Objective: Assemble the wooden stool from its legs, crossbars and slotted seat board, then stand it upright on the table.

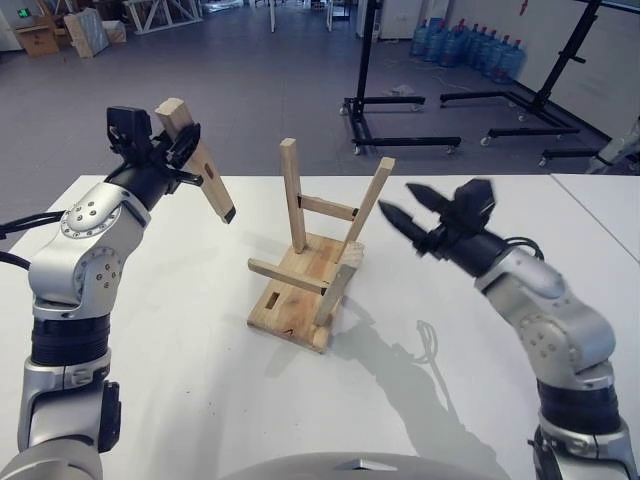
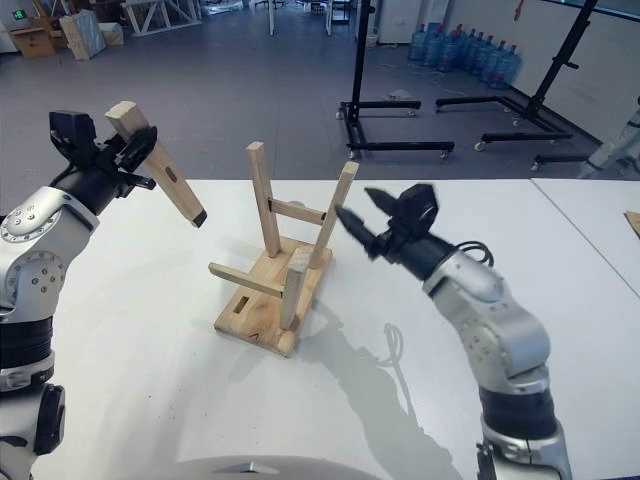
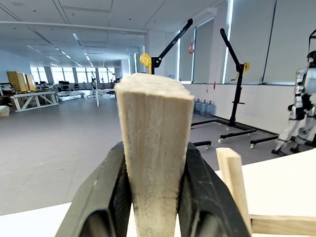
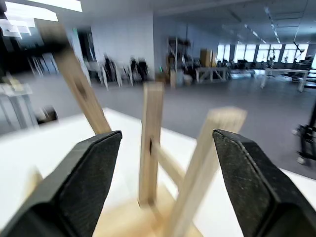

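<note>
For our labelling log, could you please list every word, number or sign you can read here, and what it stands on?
None can be read.
Green sign: too small to read.
Water bottles: labels too small.
Seat board and held leg: no print visible.

left arm (image 1: pixel 92 238): elbow bent, wrist up high
left gripper (image 1: pixel 183 143): clamped tight on a stool leg (image 1: pixel 210 182)
right arm (image 1: pixel 535 305): stretched forward
right gripper (image 1: pixel 398 200): fingers spread wide, gripping nothing
</note>
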